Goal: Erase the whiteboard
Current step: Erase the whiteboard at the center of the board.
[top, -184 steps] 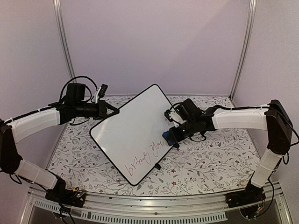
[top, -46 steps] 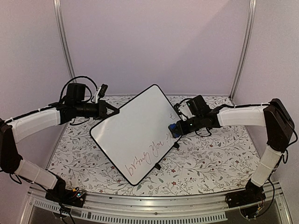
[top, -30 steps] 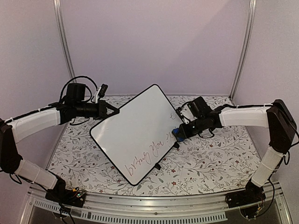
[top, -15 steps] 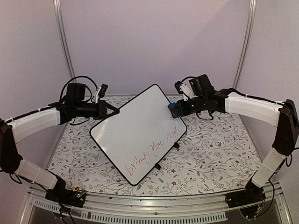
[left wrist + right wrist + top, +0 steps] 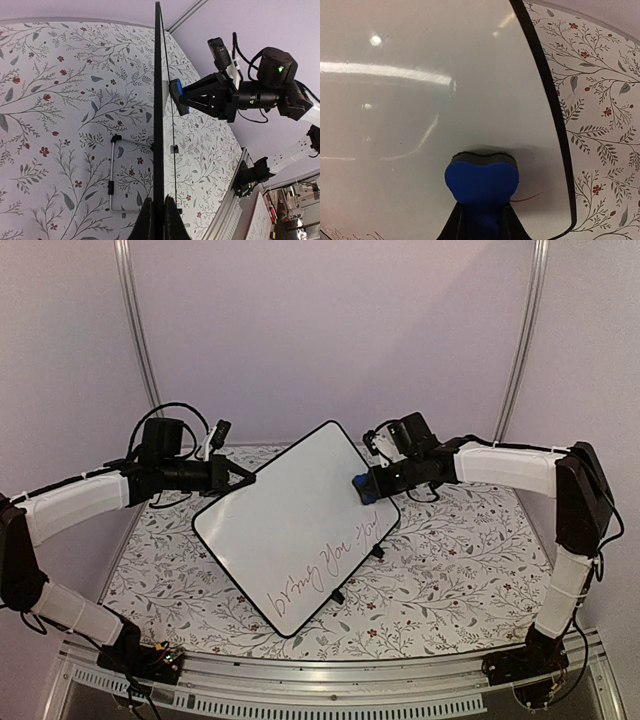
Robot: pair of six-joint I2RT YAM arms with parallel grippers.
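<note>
White-faced, black-rimmed whiteboard stood tilted mid-table on the floral table, upper-left edge clamped between the left gripper's jaws, right gripper clenched on a blue eraser touching its far right face.

Propped whiteboard blocks centre; tabletop to right passable.
</note>
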